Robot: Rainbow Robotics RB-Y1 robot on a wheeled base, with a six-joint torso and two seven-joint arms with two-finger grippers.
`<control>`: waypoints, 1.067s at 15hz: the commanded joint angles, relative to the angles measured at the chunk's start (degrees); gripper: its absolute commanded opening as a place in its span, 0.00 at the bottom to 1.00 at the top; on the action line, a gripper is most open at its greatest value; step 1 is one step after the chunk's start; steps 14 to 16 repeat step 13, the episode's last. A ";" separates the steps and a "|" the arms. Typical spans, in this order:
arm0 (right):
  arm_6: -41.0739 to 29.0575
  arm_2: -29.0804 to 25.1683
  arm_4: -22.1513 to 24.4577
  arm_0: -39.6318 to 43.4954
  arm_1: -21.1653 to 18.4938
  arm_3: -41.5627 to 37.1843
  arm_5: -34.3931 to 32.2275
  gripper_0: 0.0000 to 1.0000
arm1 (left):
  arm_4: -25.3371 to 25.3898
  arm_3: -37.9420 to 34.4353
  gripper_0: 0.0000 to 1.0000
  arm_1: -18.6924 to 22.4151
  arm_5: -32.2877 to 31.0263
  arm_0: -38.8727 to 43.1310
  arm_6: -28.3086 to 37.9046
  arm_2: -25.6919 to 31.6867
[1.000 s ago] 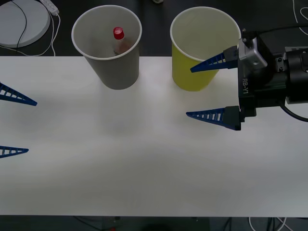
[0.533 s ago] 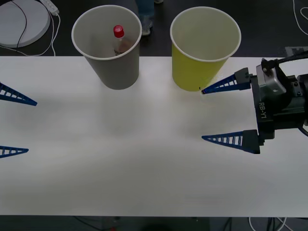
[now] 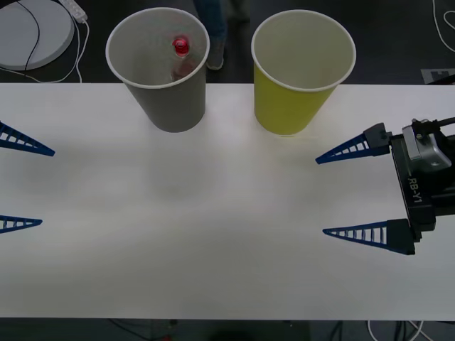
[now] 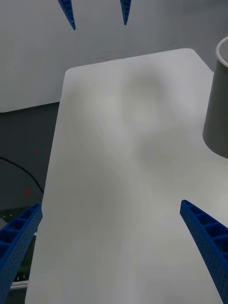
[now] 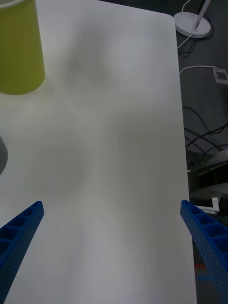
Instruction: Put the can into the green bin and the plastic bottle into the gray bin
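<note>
Since 1.0 s ago the right gripper (image 3: 343, 195) has pulled back from the green bin (image 3: 297, 99): then its upper finger crossed in front of the bin's wall, and 0.5 s ago its tip was just off the bin's base. It now hangs over bare table (image 3: 213, 234) near the right edge, well apart from the bin, with its 2 blue fingers spread wide and nothing between them.

Both bins stand upright where they were, side by side at the table's far edge, the gray bin (image 3: 170, 99) on the left and the green one on the right. The bottle (image 3: 180, 57) is inside the gray bin, its red cap showing below the rim against the far wall; its cap sits slightly higher and further right than in the earlier frames. What I can see of the green bin's inside is pale and bare; its bottom is hidden.

At the left edge the left gripper (image 3: 14, 181) is unmoved, its fingers wide apart and holding nothing. From the right wrist, the gray bin's wall (image 4: 217, 109) shows at the side and the left gripper's 2 tips (image 4: 97, 13) beyond the table.
</note>
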 commanded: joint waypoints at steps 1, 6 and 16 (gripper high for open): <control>1.91 -2.59 -0.04 3.72 -0.01 -1.60 -0.83 1.00 | 0.00 0.00 1.00 0.00 0.00 0.00 0.00 0.00; 4.37 -4.35 0.31 7.06 -0.10 -3.10 -0.83 1.00 | 0.00 0.00 1.00 0.00 0.00 0.00 0.00 0.00; 4.28 -4.53 0.84 7.32 -0.10 -2.83 -1.36 1.00 | 0.00 0.00 1.00 0.00 0.00 0.00 0.00 0.00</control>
